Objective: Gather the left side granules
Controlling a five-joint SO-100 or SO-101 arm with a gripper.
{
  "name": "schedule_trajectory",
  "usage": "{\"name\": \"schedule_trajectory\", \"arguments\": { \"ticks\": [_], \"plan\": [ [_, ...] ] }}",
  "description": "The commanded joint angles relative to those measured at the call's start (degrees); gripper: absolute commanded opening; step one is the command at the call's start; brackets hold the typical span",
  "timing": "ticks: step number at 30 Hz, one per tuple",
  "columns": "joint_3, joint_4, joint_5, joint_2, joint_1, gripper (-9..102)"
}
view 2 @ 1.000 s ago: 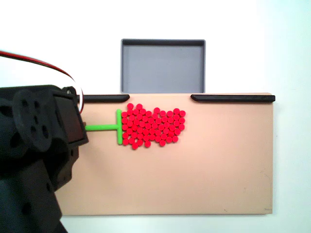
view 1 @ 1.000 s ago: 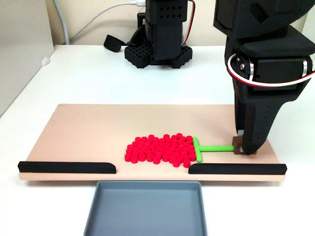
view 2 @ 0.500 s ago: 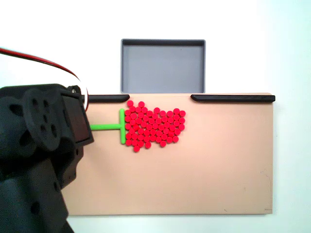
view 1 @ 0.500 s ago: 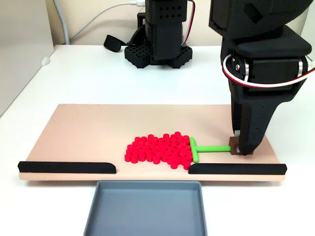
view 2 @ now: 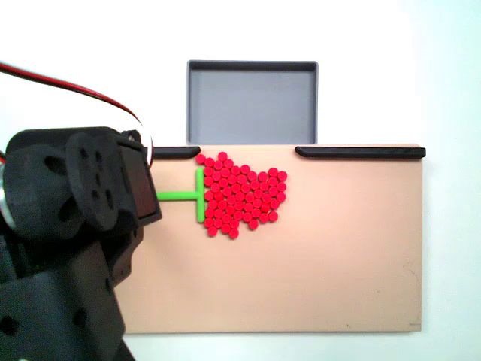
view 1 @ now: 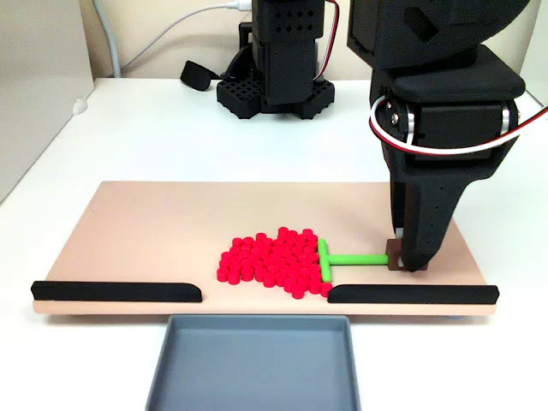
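The peach board (view 1: 154, 227) is the landmark here. In both fixed views its tray-side edge carries two black rails — one (view 1: 117, 292) on one side, another (view 1: 412, 294) on the other — with an open gap between them, and the grey tray (view 1: 255, 364) sits just beyond that gap, off the board.

The granules (view 1: 270, 257) lie packed in one red patch on the board, just inside the gap and reaching the inner end of the rail nearest the arm. In a fixed view from above, the patch (view 2: 240, 194) touches the tray-side edge at its top corner. The rest of the board is bare: a wide stretch on the side away from the arm, and the whole half farthest from the tray.

The green T-shaped stick (view 1: 342, 259) lies flat on the board, its crossbar pressed against the granules' edge and its stem running towards the gripper (view 1: 402, 259). The gripper points down at the board and is clamped on the brown block at the stem's end.

The board rests on a white table (view 1: 137, 128); the arm's black base (view 1: 274, 92) and a grey cable (view 1: 163, 38) stand at its far side, by a pale wall.
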Motion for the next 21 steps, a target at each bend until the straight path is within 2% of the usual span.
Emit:
{"name": "schedule_trajectory", "arguments": {
  "ticks": [1, 21],
  "plan": [
    [0.18, -0.26, -0.62, 0.26, 0.79, 0],
    [0.18, 0.35, -0.97, 0.88, 0.44, 0]
  ]
}}
